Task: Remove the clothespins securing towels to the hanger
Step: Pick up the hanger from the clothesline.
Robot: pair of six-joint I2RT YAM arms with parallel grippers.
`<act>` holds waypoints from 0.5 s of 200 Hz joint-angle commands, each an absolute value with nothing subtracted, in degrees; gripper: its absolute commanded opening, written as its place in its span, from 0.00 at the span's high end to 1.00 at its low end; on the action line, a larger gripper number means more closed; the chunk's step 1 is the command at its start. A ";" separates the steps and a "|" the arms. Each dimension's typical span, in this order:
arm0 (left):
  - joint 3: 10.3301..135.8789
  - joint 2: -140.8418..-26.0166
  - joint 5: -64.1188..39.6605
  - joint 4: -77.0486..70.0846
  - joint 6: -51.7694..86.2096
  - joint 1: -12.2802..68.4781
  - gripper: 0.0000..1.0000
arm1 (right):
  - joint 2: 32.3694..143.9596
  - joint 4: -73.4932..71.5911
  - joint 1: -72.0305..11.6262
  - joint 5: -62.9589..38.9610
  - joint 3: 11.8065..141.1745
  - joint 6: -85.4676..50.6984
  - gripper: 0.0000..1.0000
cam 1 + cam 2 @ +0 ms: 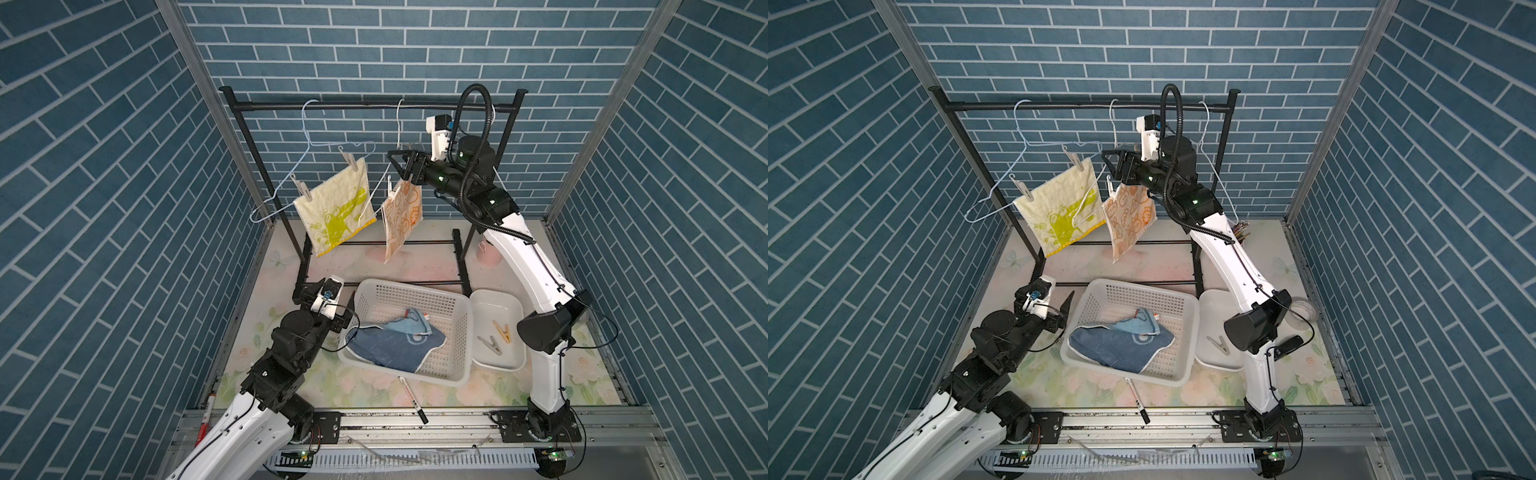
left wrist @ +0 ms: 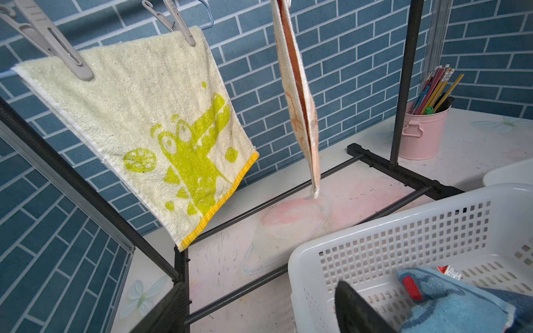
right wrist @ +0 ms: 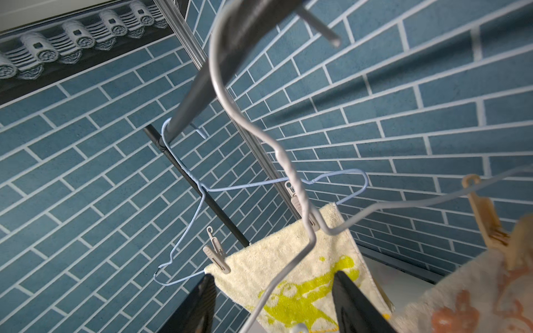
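Note:
A pale yellow towel (image 1: 332,208) hangs from a blue hanger (image 1: 307,137) by two grey clothespins (image 1: 300,189) (image 1: 348,160). An orange-cream towel (image 1: 401,216) hangs from a white hanger (image 1: 400,124), held by a pale clothespin (image 1: 390,187) and a tan clothespin (image 3: 484,213). My right gripper (image 1: 397,164) is up at that white hanger, open, with the hanger wire (image 3: 288,259) running between its fingers. My left gripper (image 1: 336,297) rests low beside the basket, open and holding nothing. A blue towel (image 1: 395,340) lies in the basket. Two loose clothespins (image 1: 490,343) lie in the white tray.
The black rack (image 1: 361,106) spans the back; its base bars cross the table. The white basket (image 1: 457,303) and white tray (image 1: 498,299) sit at centre right. A marker pen (image 1: 411,395) lies near the front edge. A pink pencil cup (image 2: 424,132) stands by the rack's right post.

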State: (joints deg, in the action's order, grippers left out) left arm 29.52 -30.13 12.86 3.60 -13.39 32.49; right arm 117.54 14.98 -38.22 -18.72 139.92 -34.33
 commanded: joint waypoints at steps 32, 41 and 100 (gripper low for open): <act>28.75 -30.35 13.22 3.85 -13.81 32.17 0.19 | 121.70 13.27 -39.51 -20.17 144.56 -37.53 0.52; 28.75 -30.32 13.18 3.84 -13.86 32.17 0.19 | 121.81 13.32 -39.49 -20.39 144.70 -37.53 0.58; 28.87 -30.17 13.06 3.95 -13.91 32.17 0.19 | 120.04 14.41 -39.49 -22.12 144.59 -34.98 0.92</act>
